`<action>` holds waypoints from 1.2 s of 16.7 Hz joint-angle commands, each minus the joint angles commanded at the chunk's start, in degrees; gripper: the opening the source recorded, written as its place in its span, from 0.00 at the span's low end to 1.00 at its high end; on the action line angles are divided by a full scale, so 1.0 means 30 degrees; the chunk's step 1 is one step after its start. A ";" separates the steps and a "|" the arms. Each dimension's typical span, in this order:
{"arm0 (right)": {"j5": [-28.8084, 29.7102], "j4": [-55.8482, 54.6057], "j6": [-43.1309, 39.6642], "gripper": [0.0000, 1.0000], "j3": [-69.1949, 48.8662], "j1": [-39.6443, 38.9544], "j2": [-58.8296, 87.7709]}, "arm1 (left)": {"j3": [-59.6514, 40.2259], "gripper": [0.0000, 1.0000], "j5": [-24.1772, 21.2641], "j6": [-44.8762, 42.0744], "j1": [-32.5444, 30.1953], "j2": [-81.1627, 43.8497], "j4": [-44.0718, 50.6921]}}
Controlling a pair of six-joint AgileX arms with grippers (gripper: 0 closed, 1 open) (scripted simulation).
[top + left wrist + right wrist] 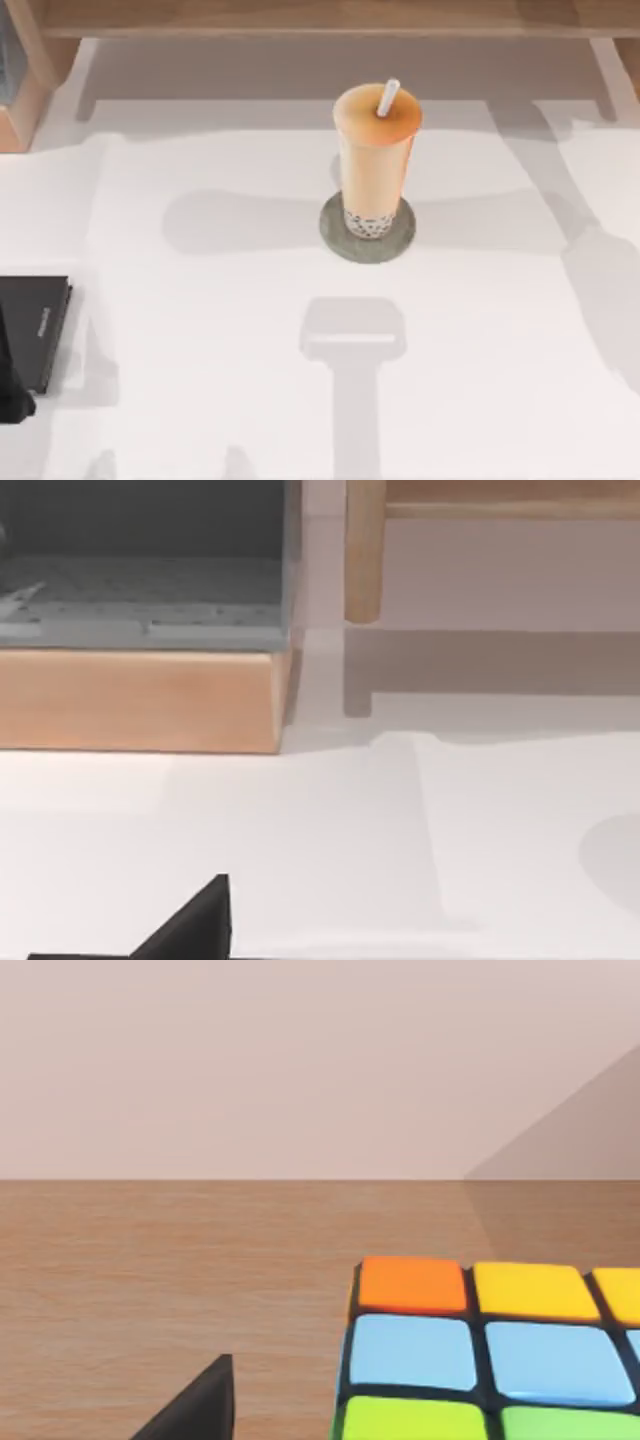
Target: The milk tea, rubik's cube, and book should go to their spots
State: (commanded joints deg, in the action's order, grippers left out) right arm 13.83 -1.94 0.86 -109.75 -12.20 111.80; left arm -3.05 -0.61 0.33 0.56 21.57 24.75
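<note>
The milk tea (376,160) stands upright on a round grey coaster (367,229) near the middle of the white bench (250,360), pearls settled at the bottom of the cup, straw through its orange lid. The rubik's cube (490,1350) rests on a wooden shelf (170,1280), close before the right end effector. A flat black slab (32,330) lies at the bench's left edge. Whether either end effector is spread or pressed together, I cannot tell.

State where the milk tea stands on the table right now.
In the top view the milk tea stands upright on a round grey coaster, at the middle of the table's far half, just in front of the wooden shelf.
</note>
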 joint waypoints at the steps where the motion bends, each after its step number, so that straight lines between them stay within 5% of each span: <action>1: 0.0000 0.0000 0.0000 1.00 0.0000 0.0000 0.0000 | -0.0049 1.00 -0.0008 0.0004 0.0003 0.0183 0.0192; 10: -0.0240 0.0027 -0.0014 1.00 0.1506 0.0059 -0.1528 | -0.0058 1.00 -0.0010 0.0004 0.0003 0.0211 0.0223; 20: -0.1806 0.0231 -0.0099 1.00 1.3838 0.1454 -1.4128 | -0.0058 1.00 -0.0010 0.0004 0.0003 0.0211 0.0223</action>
State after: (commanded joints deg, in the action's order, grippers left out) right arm 8.42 -1.25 0.56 -68.24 -7.83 69.42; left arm -3.22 -0.64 0.34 0.57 22.20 25.42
